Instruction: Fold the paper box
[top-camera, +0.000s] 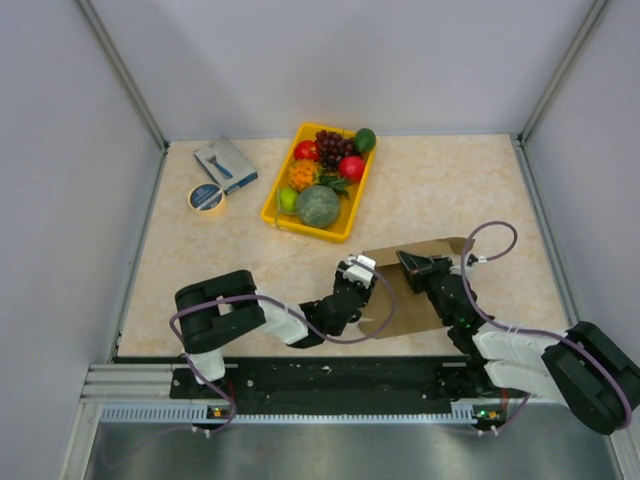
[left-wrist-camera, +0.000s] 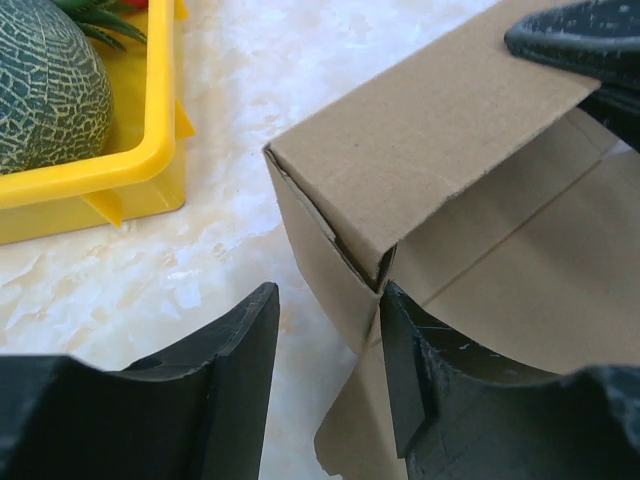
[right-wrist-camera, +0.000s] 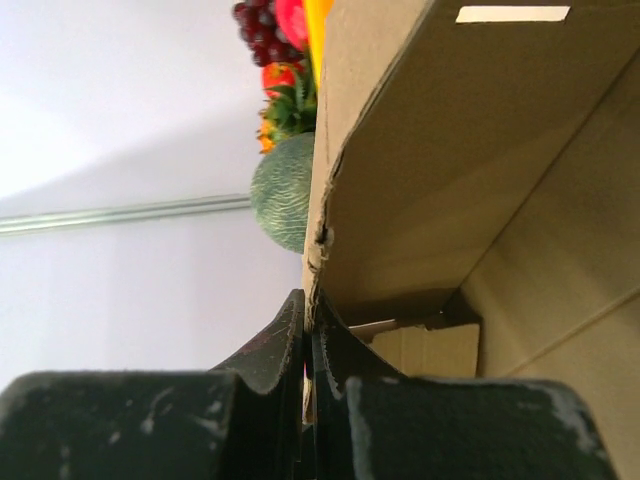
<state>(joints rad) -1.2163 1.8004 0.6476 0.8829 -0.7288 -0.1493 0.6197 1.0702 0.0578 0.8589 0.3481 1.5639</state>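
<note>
Pinching a raised wall of the creased, matte brown paper box (top-camera: 402, 302), the right hand (right-wrist-camera: 305, 320) is clamped tight. The left hand (left-wrist-camera: 328, 300) gapes half-wide at the box's folded corner, on the marbled worktop (top-camera: 450, 190). A glossy yellow tray (top-camera: 312, 231) holds a netted melon (top-camera: 317, 206) and grapes (top-camera: 333, 147).

I had two grippers: my left gripper (left-wrist-camera: 325, 360) and my right gripper (right-wrist-camera: 305, 345). At my jaws there was one paper box (top-camera: 398, 300). Beyond my jaws stood one yellow tray (top-camera: 305, 228). It held one netted melon (top-camera: 317, 206), one bunch of grapes (top-camera: 333, 147), two red fruits (top-camera: 351, 168), one orange fruit (top-camera: 302, 175), one pale green fruit (top-camera: 288, 199) and one dark green fruit (top-camera: 365, 140). Well off to the left of my jaws lay one blue-grey box (top-camera: 226, 165) and one roll of tape (top-camera: 207, 198).
</note>
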